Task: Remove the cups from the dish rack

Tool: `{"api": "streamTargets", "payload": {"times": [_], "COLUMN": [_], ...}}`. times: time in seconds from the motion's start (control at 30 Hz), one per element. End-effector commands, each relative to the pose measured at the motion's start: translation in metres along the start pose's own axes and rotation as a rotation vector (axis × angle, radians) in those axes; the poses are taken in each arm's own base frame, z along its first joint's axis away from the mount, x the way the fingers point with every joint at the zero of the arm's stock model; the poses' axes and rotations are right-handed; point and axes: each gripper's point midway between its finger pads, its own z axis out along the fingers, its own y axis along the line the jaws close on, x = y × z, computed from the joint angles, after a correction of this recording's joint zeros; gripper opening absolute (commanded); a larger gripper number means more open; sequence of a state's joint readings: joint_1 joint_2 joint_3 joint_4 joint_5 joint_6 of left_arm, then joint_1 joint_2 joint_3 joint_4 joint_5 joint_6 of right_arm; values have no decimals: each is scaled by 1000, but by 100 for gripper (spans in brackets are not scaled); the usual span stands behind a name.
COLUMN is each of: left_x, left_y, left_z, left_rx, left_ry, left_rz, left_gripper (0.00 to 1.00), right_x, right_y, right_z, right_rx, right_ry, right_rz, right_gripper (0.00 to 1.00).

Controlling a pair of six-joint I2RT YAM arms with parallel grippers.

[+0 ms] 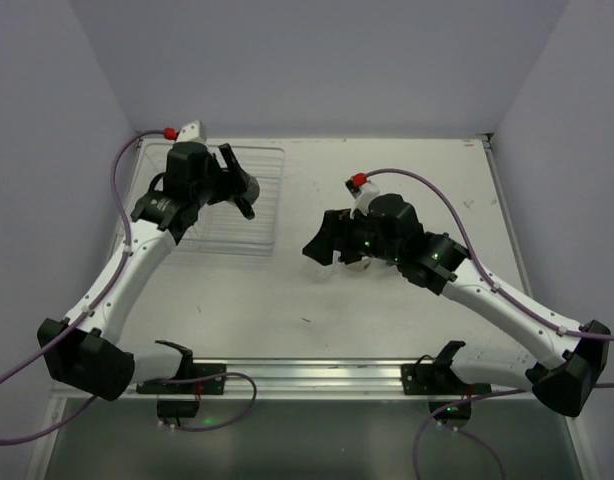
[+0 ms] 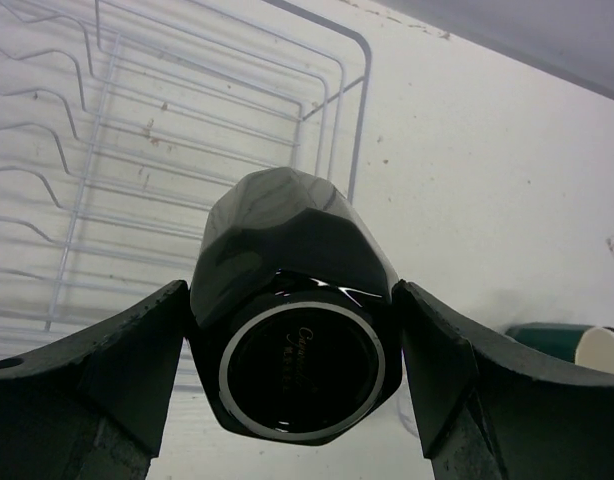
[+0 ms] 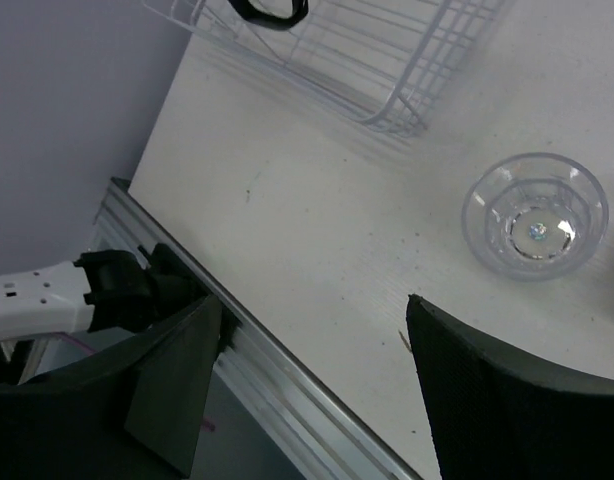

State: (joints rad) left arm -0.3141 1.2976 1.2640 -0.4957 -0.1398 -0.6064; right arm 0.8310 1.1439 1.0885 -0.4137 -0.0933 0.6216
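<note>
Left gripper (image 2: 292,300) pinches black cup (image 2: 287,240) over dish rack (image 2: 357,60) edge; right gripper (image 3: 312,320) gapes above open table (image 3: 317,200), clear cup (image 3: 535,215) beside.

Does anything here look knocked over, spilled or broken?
No: the dark teal cup on the table stands upright, its pale mouth facing up. The clear cup stands upright, and the black cup sits squarely in the left gripper. No spill shows.
</note>
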Motion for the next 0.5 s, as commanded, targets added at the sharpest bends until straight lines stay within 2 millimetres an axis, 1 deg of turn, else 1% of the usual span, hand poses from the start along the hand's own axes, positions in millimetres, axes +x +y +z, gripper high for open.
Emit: {"api": "streamTargets", "payload": {"times": [0.0,0.03,0.07,0.1,0.13,0.17,0.2,0.23,0.27,0.3,0.33,0.37,0.4,0.47], "left_x": [-17,-18,-16,-12,-10,-3,-2,0,6,7,7,13,13,16], "left_y": [-21,-22,-23,-25,-28,-30,-31,-31,-32,-32,-33,-35,-36,-39], "left_z": [-38,-48,-53,-57,-66,-70,-78,-82,-85,-92,-96,-99,-105,-111], "left_rx": [141,152,166,187,215,246,263,270,287,303,316,335,350,377], "left_ry": [-55,-59,-55,-40,-33,-13,-17,-14,0,-5,-5,11,8,16], "left_rz": [8,11,13,15,15,16,16,14,12,13,11,8,8,8], "left_gripper": [0,0,0,0,0,0,0,0,0,0,0,0,0,0], "right_x": [-36,-33,-41,-39,-39,-39,-37,-36,-39,-36,-38,-39,-39,-40], "right_y": [31,23,30,32,32,32,33,34,38,42,45,48,50,58], "right_z": [-7,-4,-7,-8,-8,-5,-4,-3,-3,-3,-3,-2,-1,-3], "right_rx": [-189,-194,-239,-268,-275,-282,-296,-307,-338,-366,-386,-416,-435,-497], "right_ry": [-104,-104,-140,-130,-135,-140,-134,-134,-151,-143,-152,-166,-165,-180], "right_rz": [37,58,57,74,80,88,91,94,94,93,93,98,99,89], "right_gripper": [77,77,77,77,77,77,76,76,76,76,75,75,75,75]}}
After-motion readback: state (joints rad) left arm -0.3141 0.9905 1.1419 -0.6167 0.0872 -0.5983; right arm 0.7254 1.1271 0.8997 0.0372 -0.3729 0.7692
